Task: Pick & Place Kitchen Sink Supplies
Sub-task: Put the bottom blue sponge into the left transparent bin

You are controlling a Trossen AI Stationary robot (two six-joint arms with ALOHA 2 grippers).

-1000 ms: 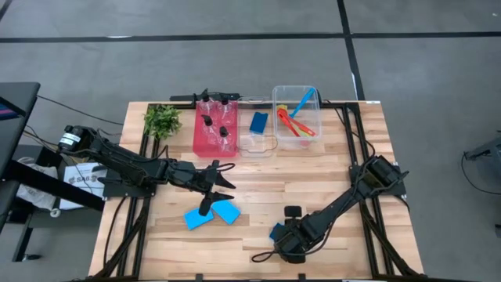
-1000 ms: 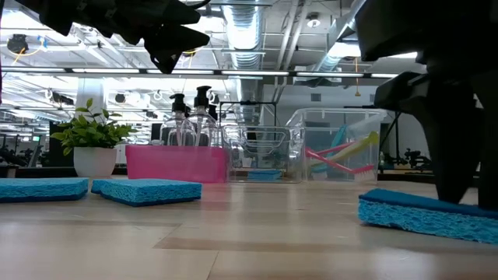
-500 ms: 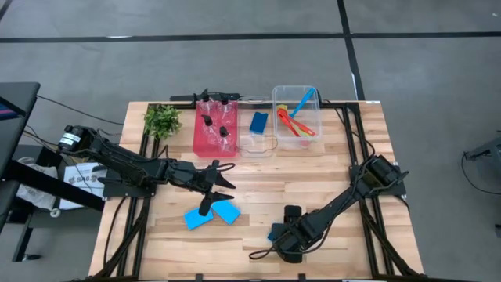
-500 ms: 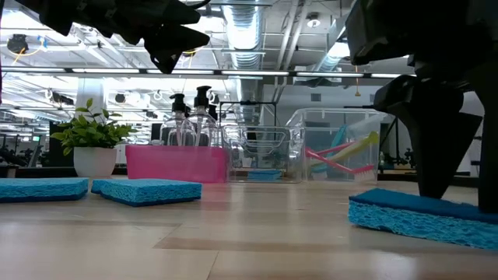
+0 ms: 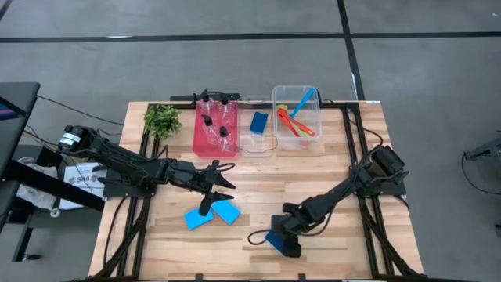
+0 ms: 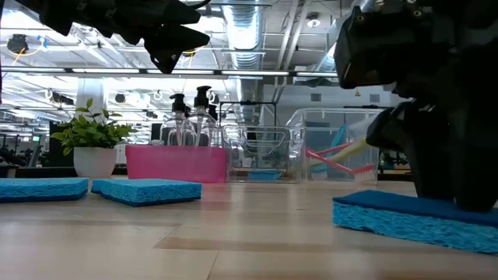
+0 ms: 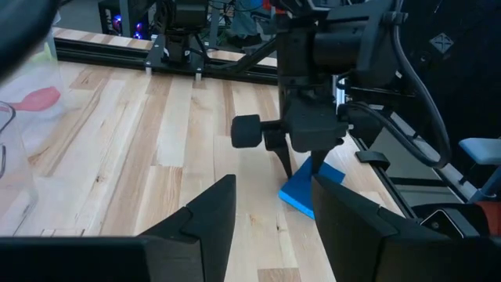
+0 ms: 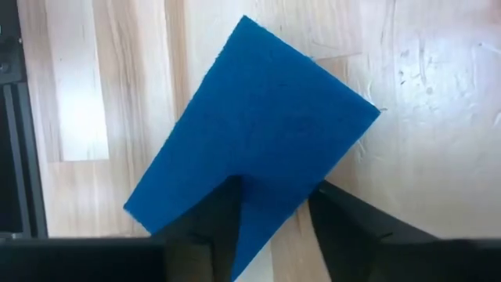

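From above, the right tool [image 5: 279,237] was down at a dark-blue sponge [image 5: 275,240] lying flat on the worktop [image 5: 344,157], well in front of the clear bin [image 5: 294,110] that held the brushes [image 5: 297,117]; the left tool [image 5: 207,205] hovered over two light-blue sponges [image 5: 211,214] in front of the pink bin [image 5: 215,125]. Level with the worktop, the dark-blue sponge [image 6: 412,220] showed as a flat slab with a rough, porous edge, resting under the dark bulk of the right arm, so it would likely be light, soft and squashy, not slippery or fragile. From the left wrist, that tool's fingers [image 7: 207,215] stood apart with nothing between them, and beyond them the right tool [image 7: 301,166] stood upright with its tips at the sponge [image 7: 311,188]. From the right wrist, the fingers [image 8: 231,207] stood apart, one over the sponge [image 8: 254,133] and the other at its long edge; whether they pinched it I could not tell. A hold across the thin edges near the middle seemed safer, since a corner grip would probably let it droop or fold.
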